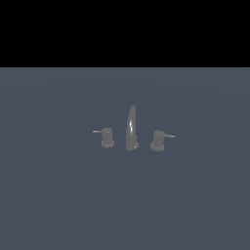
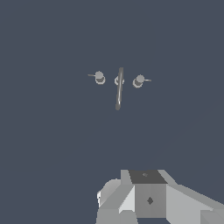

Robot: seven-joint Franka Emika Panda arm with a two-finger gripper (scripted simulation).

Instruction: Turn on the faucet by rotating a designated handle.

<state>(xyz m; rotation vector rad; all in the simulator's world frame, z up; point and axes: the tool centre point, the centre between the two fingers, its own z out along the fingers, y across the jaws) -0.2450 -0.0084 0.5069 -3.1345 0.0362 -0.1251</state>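
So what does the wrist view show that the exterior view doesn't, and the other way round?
Only the wrist view shows part of the robot: blocky grey hand housing, with the fingers not visible. Only the exterior view shows the black band above the floor and the spout's upright curved height. Both show the spout between the handle and the mirror-image knob, nothing touching them.

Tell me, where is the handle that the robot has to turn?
In the exterior view the handle stands at the faucet's right end, just right of the tall curved spout, its thin rod pointing right; nothing touches it.
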